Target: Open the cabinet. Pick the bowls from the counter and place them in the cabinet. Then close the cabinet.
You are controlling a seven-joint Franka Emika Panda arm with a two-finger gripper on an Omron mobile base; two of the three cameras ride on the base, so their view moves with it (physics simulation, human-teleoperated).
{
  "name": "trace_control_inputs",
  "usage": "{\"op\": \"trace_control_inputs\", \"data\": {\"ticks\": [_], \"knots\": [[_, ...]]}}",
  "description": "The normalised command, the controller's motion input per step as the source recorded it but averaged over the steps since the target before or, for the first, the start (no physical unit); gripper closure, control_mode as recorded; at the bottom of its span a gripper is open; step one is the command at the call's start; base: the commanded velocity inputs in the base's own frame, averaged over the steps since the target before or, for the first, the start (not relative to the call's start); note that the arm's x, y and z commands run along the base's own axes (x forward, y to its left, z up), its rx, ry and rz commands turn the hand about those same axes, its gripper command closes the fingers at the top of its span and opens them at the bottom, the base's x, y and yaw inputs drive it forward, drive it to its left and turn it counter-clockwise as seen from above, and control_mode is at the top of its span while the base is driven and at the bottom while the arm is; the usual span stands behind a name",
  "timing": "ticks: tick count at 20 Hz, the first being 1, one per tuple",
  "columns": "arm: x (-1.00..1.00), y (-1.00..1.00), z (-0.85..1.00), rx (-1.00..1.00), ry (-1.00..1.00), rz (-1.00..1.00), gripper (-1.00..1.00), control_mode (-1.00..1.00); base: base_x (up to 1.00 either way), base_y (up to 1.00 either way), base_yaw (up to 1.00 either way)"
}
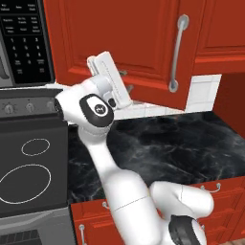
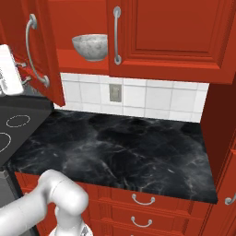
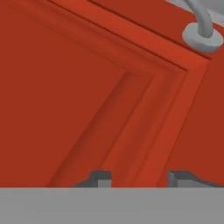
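Observation:
The red cabinet's left door (image 2: pixel 46 46) stands swung open, its silver bar handle (image 2: pixel 34 50) facing out; the right door (image 2: pixel 170 32) is shut. A grey-white mottled bowl (image 2: pixel 91 46) sits upright on the shelf inside. My gripper (image 1: pixel 125 81) is close against the lower part of the open door (image 1: pixel 124 38), left of its handle (image 1: pixel 177 52). In the hand view the fingertips (image 3: pixel 100 177) stand apart before the red door panel (image 3: pixel 87 87), with nothing between them, so the gripper (image 3: pixel 141 177) is open. The black marble counter (image 1: pixel 167 143) lies below.
A dark stovetop (image 1: pixel 28 167) adjoins the counter on the left, with a microwave (image 1: pixel 24 43) above it. Red drawers (image 2: pixel 143 200) run under the counter (image 2: pixel 120 147). A white tiled backsplash with an outlet (image 2: pixel 115 92) is behind, and a tall red side panel (image 2: pixel 221 129) is on the right.

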Motion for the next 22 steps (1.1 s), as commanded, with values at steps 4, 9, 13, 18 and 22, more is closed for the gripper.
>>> {"op": "trace_control_inputs", "data": {"ticks": [4, 9, 13, 18, 22], "knots": [[1.00, -0.22, 0.00, 0.11, -0.06, 0.31, -1.00, -1.00, 0.00, 0.00, 0.00], [1.00, -0.07, -0.39, 0.05, 0.00, 0.30, -1.00, -1.00, 0.00, 0.00, 0.00], [1.00, 0.15, -0.87, 0.00, -0.02, 0.26, -1.00, -1.00, 0.00, 0.00, 0.00], [1.00, 0.26, -0.51, 0.01, -0.14, 0.17, -1.00, -1.00, 0.00, 0.00, 0.00], [1.00, 0.28, -0.09, 0.06, -0.01, 0.15, -1.00, -1.00, 0.00, 0.00, 0.00]]}}
